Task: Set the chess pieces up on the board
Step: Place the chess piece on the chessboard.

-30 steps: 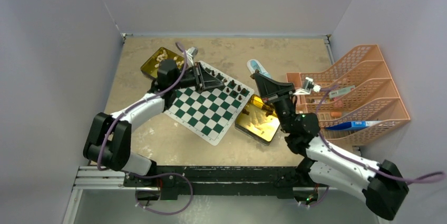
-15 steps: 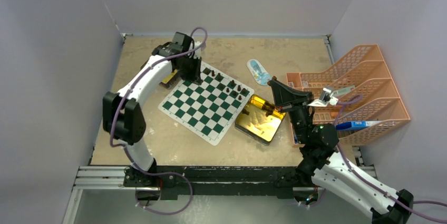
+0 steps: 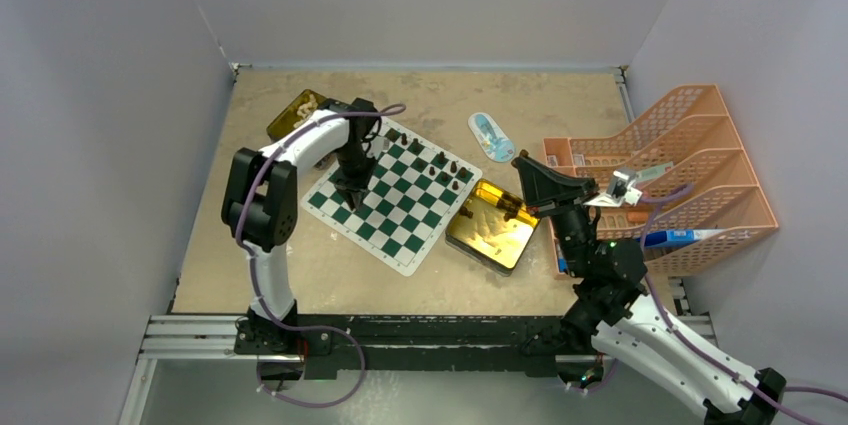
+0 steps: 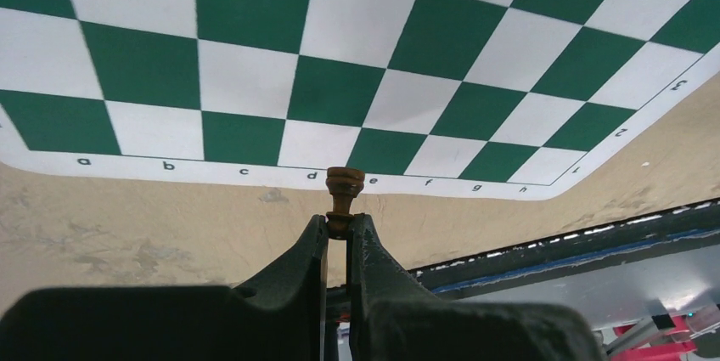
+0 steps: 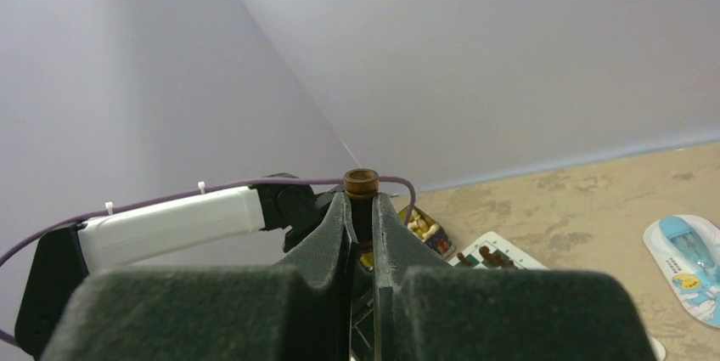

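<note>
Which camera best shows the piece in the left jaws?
Left wrist view: the brown piece is close and sharp, pinched in the left jaws. Top view hides it under the left arm; right wrist view misses it.

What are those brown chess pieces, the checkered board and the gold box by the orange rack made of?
The brown chess pieces look like turned wood, lightly glossy; stained plastic is possible. The board seems a thin printed mat, vinyl or paper, lettered along its border. The gold box looks like polished metal: mirror-like glare.
</note>
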You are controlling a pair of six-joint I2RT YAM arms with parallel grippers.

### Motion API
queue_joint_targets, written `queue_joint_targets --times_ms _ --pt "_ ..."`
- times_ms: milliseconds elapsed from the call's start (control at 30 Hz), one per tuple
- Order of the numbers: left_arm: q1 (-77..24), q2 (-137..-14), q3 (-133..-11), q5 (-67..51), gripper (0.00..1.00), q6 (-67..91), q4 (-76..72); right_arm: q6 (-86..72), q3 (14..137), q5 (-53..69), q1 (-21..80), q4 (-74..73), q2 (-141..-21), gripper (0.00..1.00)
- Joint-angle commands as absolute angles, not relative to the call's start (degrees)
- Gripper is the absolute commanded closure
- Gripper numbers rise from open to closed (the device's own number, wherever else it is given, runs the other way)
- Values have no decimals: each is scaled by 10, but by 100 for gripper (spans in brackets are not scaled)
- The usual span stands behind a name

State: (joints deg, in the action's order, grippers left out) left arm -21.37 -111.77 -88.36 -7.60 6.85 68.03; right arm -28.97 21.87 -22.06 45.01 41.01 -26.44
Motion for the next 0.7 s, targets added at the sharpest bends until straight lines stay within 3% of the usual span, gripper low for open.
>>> queue_joint_targets --times_ms 0,533,667 --pt "-224 -1125 -868 -72 100 73 688 -273 222 -237 452 422 -254 100" --pt "-233 -1162 -865 -85 94 69 658 -270 229 -236 453 422 -261 100" --pt "-236 -1160 -870 -76 89 73 657 -269 228 -236 453 429 -264 100"
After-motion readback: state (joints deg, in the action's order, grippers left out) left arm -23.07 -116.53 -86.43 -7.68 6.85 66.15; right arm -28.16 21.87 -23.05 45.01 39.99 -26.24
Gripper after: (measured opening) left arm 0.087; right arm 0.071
